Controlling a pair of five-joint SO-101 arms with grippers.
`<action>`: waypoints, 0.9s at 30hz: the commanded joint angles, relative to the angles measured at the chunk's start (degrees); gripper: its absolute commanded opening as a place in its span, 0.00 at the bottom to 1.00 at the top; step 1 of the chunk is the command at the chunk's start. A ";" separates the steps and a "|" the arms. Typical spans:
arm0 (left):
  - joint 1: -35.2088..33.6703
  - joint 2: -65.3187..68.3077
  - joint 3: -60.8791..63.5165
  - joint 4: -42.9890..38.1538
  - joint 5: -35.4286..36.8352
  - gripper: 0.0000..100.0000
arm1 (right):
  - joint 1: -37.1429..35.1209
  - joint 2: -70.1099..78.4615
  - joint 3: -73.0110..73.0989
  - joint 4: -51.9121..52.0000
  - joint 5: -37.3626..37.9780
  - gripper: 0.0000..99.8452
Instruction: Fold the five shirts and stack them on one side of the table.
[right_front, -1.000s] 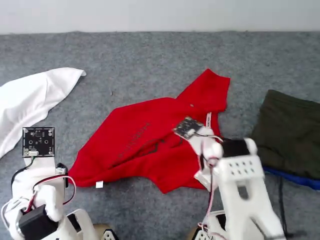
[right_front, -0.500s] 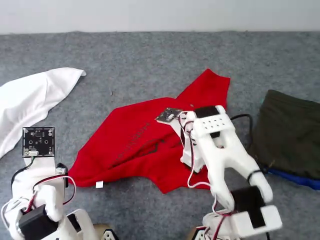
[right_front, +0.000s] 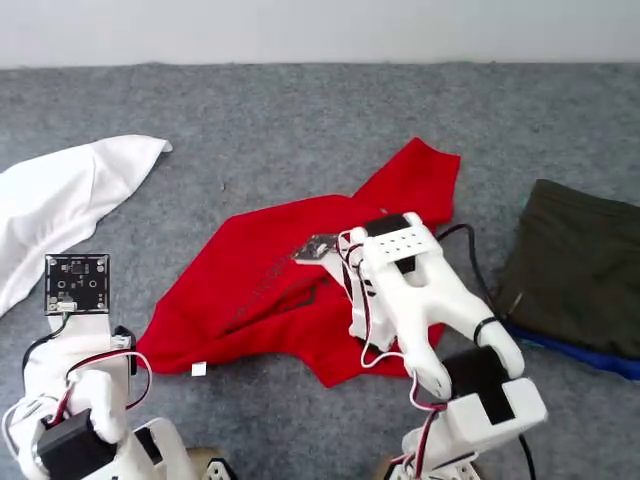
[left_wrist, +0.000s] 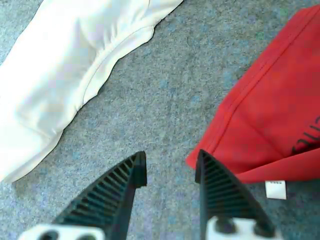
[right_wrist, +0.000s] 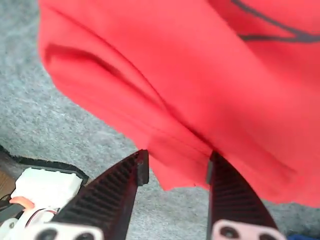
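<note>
As right tool (right_wrist: 177, 159) gapes, red shirt (right_wrist: 200, 75) beneath

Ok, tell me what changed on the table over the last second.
The right arm sank and moved slightly leftward in the high view, over the red shirt. Its right gripper now hangs open over the shirt's edge, with nothing taken hold of. The red shirt's lay, the white shirt, the dark green shirt and the left arm stayed as they were.

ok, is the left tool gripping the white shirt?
No, the left tool hangs open over the grey table, between the white shirt and the red shirt.
</note>
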 joint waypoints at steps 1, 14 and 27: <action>-0.26 -0.09 -0.13 -0.97 0.18 0.17 | 2.68 0.13 -2.11 -1.80 1.05 0.19; -0.26 0.00 -0.13 -0.97 0.18 0.17 | 4.00 0.22 0.09 -3.65 3.78 0.19; -0.26 0.00 -0.13 -0.97 0.18 0.17 | 4.26 0.22 3.69 -4.70 3.78 0.07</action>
